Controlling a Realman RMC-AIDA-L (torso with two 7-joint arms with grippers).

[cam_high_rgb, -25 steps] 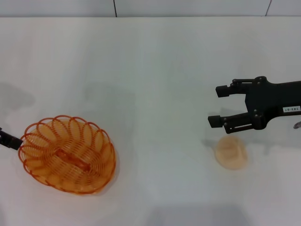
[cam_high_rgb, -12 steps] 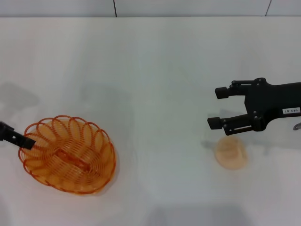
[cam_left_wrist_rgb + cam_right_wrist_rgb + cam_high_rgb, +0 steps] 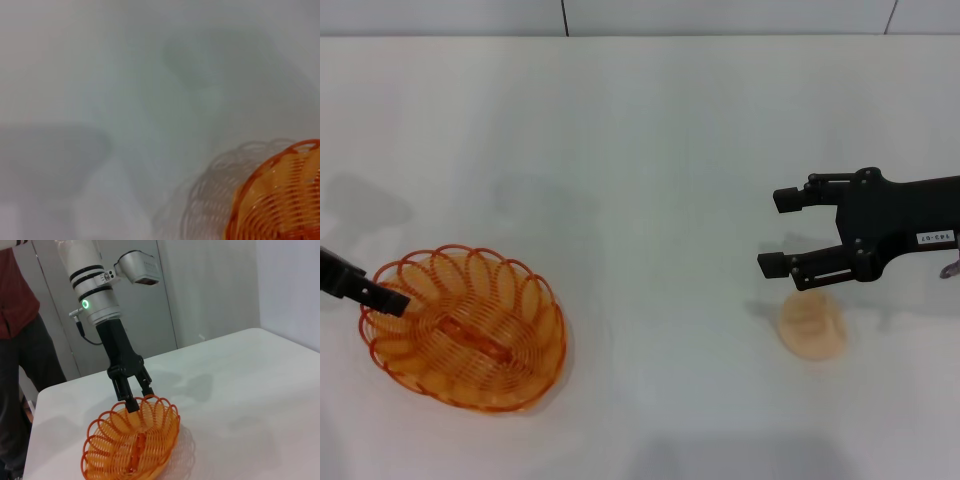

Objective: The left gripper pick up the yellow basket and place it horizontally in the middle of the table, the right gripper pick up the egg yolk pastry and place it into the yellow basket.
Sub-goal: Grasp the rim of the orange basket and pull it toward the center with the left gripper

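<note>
The yellow basket [image 3: 465, 328] lies on the white table [image 3: 650, 150] at the near left; it also shows in the right wrist view [image 3: 132, 445] and partly in the left wrist view [image 3: 280, 200]. My left gripper [image 3: 140, 398] is open over the basket's left rim, with one finger inside it and one outside. In the head view only a black fingertip [image 3: 380, 297] shows at that rim. The egg yolk pastry [image 3: 812, 325] sits on the table at the right. My right gripper [image 3: 772, 232] is open and empty, hovering just behind the pastry.
A person in a red top and dark trousers [image 3: 20, 340] stands beyond the table's left edge. Grey cabinet panels [image 3: 165, 295] stand behind the table. A tiled wall [image 3: 720, 15] runs along the table's far edge.
My left gripper has moved right, from beside the basket onto its left rim. My right gripper has shifted slightly left and nearer the pastry. Basket and pastry have not moved.
</note>
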